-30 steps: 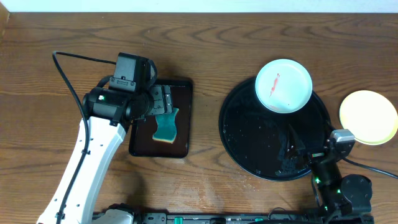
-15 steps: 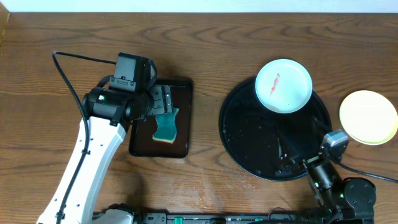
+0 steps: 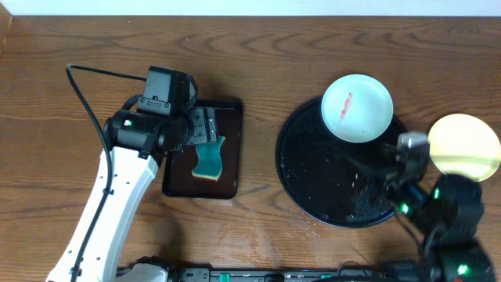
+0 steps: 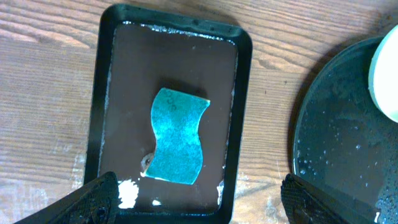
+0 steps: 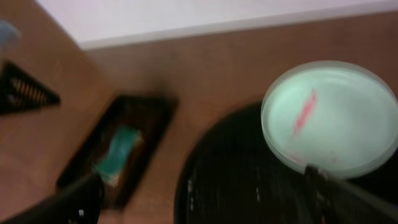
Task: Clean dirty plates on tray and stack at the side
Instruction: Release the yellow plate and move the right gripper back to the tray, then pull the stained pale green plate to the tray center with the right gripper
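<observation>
Left hand [image 4: 200, 202] hovers over the small rectangular black tray [image 3: 228, 110], fingers spread wide, nothing between them. Directly beneath lies a teal sponge [image 4: 178, 144], flat in the middle of that tray. Over at the table's [image 3: 274, 63] 3 o'clock side sits the big round black tray [image 3: 313, 180], its surface speckled with droplets. One mint-white plate [image 3: 358, 108] with a red smear lies at that tray's 1 o'clock, overlapping the rim. The pale yellow plate [image 3: 463, 147] is off the tray, on the bare wood just beside its 3 o'clock edge, partly covered by the right arm. Right hand [image 5: 208, 196] hangs above the round tray, fingers well apart and empty, with the smeared plate just ahead.
</observation>
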Action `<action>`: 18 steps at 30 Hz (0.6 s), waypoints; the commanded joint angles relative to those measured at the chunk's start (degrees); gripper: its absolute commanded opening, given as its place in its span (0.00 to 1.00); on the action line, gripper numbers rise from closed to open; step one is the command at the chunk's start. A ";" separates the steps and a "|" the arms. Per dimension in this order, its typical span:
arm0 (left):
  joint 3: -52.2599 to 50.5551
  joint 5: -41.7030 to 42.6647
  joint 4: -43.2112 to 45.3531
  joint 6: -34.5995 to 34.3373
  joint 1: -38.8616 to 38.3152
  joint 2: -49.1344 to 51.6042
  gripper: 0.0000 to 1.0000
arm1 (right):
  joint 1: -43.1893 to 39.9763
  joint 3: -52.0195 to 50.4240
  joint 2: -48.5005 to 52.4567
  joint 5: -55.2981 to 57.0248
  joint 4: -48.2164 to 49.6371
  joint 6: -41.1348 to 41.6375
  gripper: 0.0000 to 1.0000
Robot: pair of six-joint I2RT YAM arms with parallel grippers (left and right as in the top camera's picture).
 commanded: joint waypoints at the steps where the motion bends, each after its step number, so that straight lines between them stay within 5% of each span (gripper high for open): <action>1: 1.18 0.15 -0.13 0.57 0.02 -0.15 0.84 | 0.55 13.53 12.24 -0.39 -9.51 -3.50 0.99; 9: 0.76 5.03 -1.09 0.37 0.02 -0.15 0.84 | 0.55 24.70 31.85 -3.28 -17.99 -3.45 0.99; 14: -3.48 -5.53 -0.70 -3.61 0.02 1.16 0.83 | 0.55 24.63 36.02 -3.89 -20.57 -3.45 0.90; 18: -10.43 -6.60 4.37 -4.85 0.02 5.49 0.61 | 0.55 24.61 36.20 -3.19 -20.79 -3.45 0.84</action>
